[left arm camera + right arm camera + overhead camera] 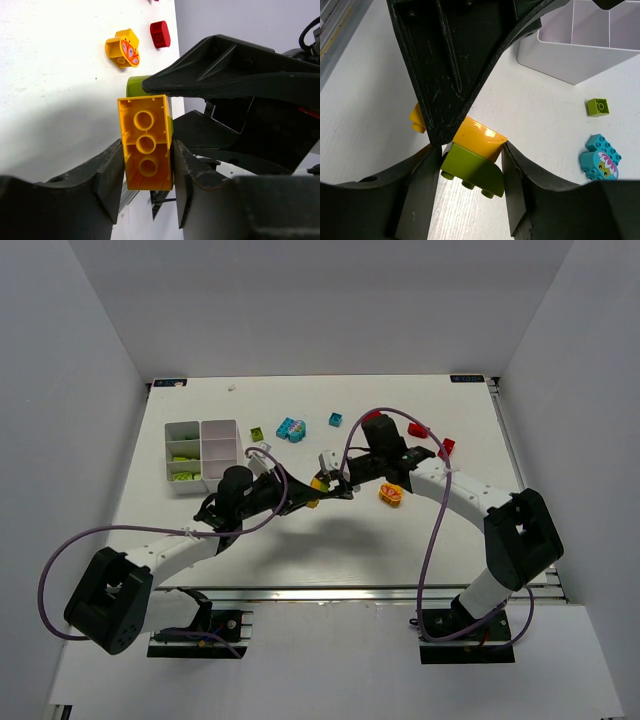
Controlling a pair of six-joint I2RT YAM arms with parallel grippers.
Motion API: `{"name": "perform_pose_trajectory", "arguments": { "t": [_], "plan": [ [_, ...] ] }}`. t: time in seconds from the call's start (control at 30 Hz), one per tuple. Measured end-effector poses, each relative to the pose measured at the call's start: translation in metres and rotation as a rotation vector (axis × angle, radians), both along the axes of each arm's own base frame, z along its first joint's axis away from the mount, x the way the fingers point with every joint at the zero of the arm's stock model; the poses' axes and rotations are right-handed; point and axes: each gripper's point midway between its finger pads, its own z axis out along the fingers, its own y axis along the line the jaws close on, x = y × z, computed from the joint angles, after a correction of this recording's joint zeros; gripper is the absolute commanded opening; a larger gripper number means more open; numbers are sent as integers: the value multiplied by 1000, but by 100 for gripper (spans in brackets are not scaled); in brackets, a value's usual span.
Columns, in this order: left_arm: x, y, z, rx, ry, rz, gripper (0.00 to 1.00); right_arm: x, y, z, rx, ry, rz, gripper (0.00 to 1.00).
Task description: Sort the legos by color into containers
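Just right of the tray (201, 455) on the tabletop (330, 540), a small brick (257, 433); farther right, a stacked brick pair (146, 142) between left claw (147, 152) and right claw (470, 155); inside its left compartments, several bricks (183, 452).

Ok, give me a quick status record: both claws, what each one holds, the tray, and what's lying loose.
left claw: shut on the yellow brick, gripping its long sides
right claw: shut on the lime brick
held bricks: yellow brick and lime brick stuck together, one claw on each
tray: far left; lime pieces in its left column
loose: small lime brick, cyan piece, blue brick, three red pieces, orange printed piece
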Motion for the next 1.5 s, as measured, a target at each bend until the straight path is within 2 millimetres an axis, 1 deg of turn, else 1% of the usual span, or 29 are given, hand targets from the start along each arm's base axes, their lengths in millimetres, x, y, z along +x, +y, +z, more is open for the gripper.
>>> {"name": "perform_pose_trajectory", "arguments": {
  "t": [0.03, 0.07, 0.13, 0.17, 0.23, 0.37, 0.5, 0.6, 0.63, 0.67, 0.73, 0.8, 0.93, 1.0, 1.1, 1.2, 1.27, 1.33, 1.5],
  "plan": [
    [0, 0, 0, -4, 4, 2, 43, 0, 0, 0, 1, -1, -2, 43],
    [0, 0, 0, -7, 4, 3, 38, 0, 0, 0, 1, 0, -4, 44],
    [1, 0, -1, -10, 8, 4, 32, 0, 0, 0, -2, 6, -8, 50],
    [1, 0, -2, -10, 10, 3, 27, 0, 0, -1, -2, 8, -10, 60],
    [0, -1, -2, -12, 14, -3, 23, 0, -1, -3, -6, 16, -17, 89],
    [-6, -5, 2, -25, 2, -36, 17, 5, 0, -2, -4, 7, -38, 89],
    [-7, -3, 2, -4, -24, -37, 15, 8, -1, -3, -11, 12, -57, 89],
    [-9, 4, 5, 40, -71, -26, 5, 8, -4, -5, -21, 17, -59, 89],
    [-10, 7, 7, 56, -95, -24, 4, 7, -7, -6, -27, 23, -58, 89],
    [-10, 11, 9, 77, -121, -15, 0, 6, -9, -8, -36, 35, -53, 89],
    [-13, 19, 14, 117, -185, -8, 0, 1, -15, -11, -58, 55, -37, 89],
    [-15, 26, 19, 161, -252, -6, 0, -5, -20, -10, -73, 68, -10, 89],
    [-22, 37, 22, 242, -358, -29, 0, -16, -22, 2, -82, 110, 48, 89],
    [-24, 41, 19, 287, -398, -49, 0, -18, -19, 11, -73, 141, 70, 89],
    [-28, 46, 8, 359, -432, -83, 0, -20, -12, 22, -66, 195, 105, 90],
    [-30, 51, -3, 421, -446, -112, 0, -22, -5, 25, -78, 236, 146, 89],
    [-31, 53, -9, 457, -457, -129, 0, -25, -2, 23, -92, 264, 171, 89],
    [-32, 55, -13, 485, -470, -143, 0, -30, 0, 16, -115, 297, 190, 89],
    [-31, 57, -12, 523, -511, -164, 0, -41, 4, 0, -173, 365, 235, 85]
  ]
}}
